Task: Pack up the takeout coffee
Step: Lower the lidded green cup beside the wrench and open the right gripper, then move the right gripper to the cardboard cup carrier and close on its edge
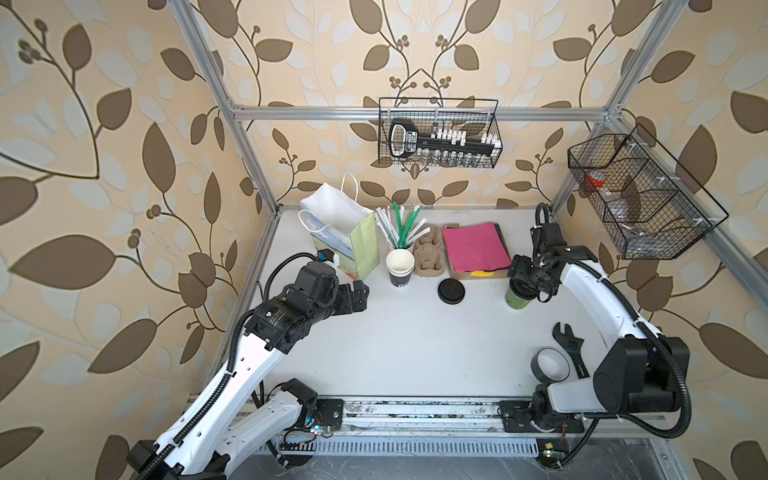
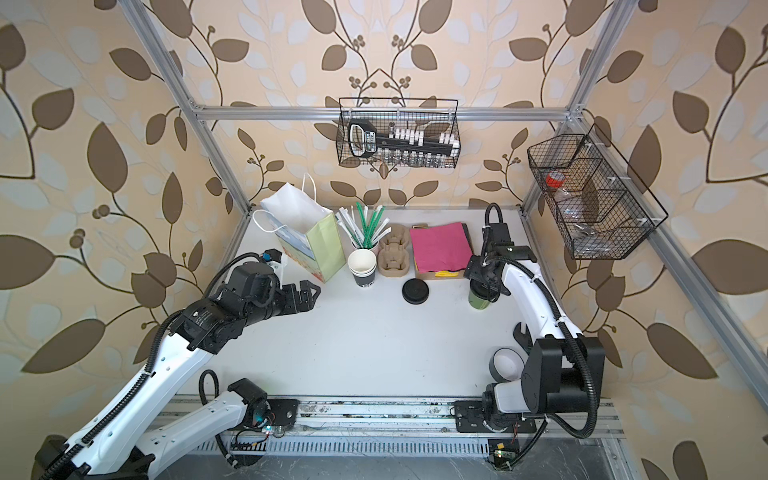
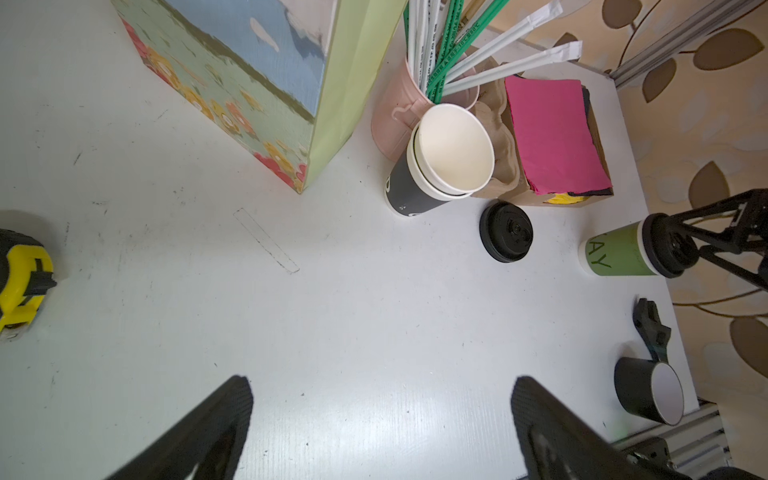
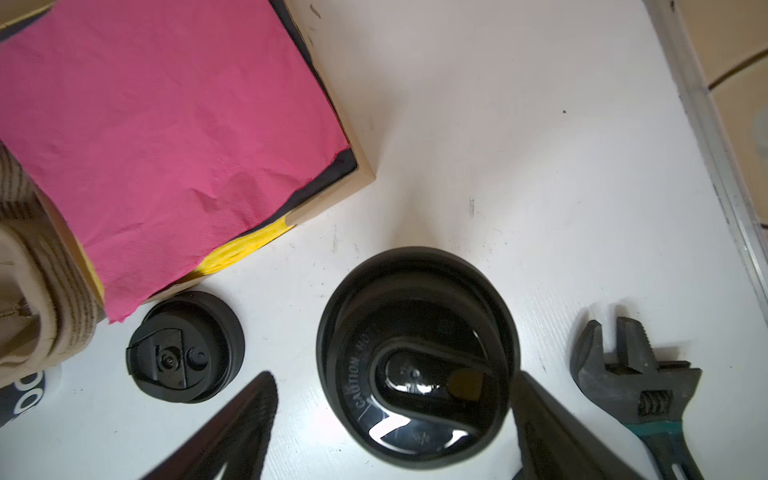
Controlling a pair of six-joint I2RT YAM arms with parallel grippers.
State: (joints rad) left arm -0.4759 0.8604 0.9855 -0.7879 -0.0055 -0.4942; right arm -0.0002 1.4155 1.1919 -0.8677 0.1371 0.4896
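The takeout coffee (image 1: 516, 300), a light-green paper cup with a black lid, stands upright at the table's right side, also seen in a top view (image 2: 478, 300) and in the left wrist view (image 3: 615, 255). My right gripper (image 1: 523, 281) hangs right over it, open. In the right wrist view the lid (image 4: 417, 357) sits between the fingers of the right gripper (image 4: 395, 377); one finger stands clear of it, the other is at its rim. My left gripper (image 1: 362, 293) is open over bare table beside the paper bag (image 1: 361, 245), with nothing between its fingers (image 3: 232, 415).
Stacked lidless cups (image 1: 400, 266), a straw holder (image 1: 399, 226), cardboard cup carriers (image 1: 428, 253) and a box of pink napkins (image 1: 476, 249) line the back. A loose black lid (image 1: 451, 291) lies left of the coffee. A wrench (image 1: 571, 345) and a tape roll (image 1: 550, 365) lie front right.
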